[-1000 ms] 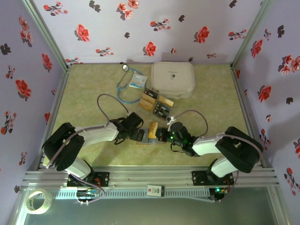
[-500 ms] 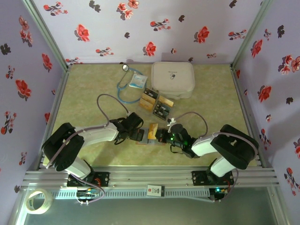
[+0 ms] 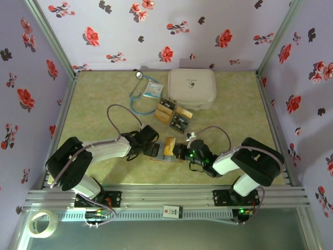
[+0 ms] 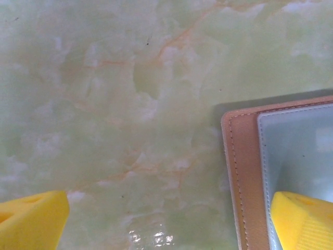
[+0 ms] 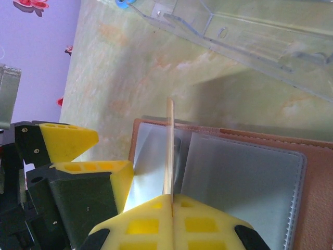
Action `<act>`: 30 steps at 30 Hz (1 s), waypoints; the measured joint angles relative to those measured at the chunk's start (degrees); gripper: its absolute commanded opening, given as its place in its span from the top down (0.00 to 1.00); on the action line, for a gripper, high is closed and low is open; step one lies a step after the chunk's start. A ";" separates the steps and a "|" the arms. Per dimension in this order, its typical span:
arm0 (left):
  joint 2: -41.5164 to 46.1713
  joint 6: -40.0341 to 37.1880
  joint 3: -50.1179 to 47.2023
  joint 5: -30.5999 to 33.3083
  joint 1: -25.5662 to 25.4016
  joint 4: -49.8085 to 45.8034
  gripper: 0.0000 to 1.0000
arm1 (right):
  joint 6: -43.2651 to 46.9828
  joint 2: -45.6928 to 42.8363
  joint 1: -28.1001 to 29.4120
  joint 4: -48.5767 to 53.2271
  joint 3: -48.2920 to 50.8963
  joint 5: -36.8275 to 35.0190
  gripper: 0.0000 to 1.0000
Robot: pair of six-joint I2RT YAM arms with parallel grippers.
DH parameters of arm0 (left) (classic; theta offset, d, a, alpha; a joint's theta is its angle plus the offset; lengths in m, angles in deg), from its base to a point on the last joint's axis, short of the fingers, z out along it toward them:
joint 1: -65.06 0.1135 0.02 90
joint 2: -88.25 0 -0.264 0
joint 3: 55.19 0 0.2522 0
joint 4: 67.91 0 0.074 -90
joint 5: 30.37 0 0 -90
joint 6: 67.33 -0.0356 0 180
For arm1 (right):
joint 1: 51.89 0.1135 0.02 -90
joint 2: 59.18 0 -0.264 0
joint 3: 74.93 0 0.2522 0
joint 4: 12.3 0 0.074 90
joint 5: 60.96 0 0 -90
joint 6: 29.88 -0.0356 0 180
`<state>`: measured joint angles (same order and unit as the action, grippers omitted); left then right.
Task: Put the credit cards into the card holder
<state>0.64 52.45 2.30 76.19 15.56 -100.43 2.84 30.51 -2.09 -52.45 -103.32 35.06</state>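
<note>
Right gripper [image 5: 171,208] is pinched shut on one gold card [image 5: 168,148], held edge-on over the holder [image 5: 317,182], above the pocket nearer my left gripper [image 4: 166,224]. Can't tell if the card's tip is in the slot yet. Left gripper is spread wide and grips nothing: one finger [image 4: 304,221] is down on the holder's clear pocket, the other over bare table [image 4: 130,104] at its 9 o'clock. I'd say it's pinning the holder. Both visible pockets look empty, so zero stowed and this is card one. The remaining cards [image 3: 174,115] sit clustered at 12 o'clock from the holder, just short of the white case [image 3: 191,88]. The holder lies open between my grippers. Versus a second ago, my right elbow has swung in toward 9 o'clock and the card is slightly lower. Left arm, holder and cluster are unchanged.
</note>
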 measured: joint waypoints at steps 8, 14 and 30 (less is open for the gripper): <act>2.99 -0.20 -0.02 0.83 -0.02 -2.34 0.00 | 0.04 -2.03 0.09 1.31 0.44 -0.04 1.00; 4.44 -0.50 -0.04 1.03 -0.92 -2.43 0.00 | 0.26 -4.92 0.09 4.85 0.46 -0.09 1.00; 3.54 -1.49 -2.64 1.53 -3.26 0.11 0.00 | 1.79 -12.98 0.09 13.33 0.46 -1.36 1.00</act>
<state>4.18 50.96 -0.35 77.72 12.31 -100.33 4.64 17.53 -2.00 -39.12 -102.86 33.70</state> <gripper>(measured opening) 0.997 0.039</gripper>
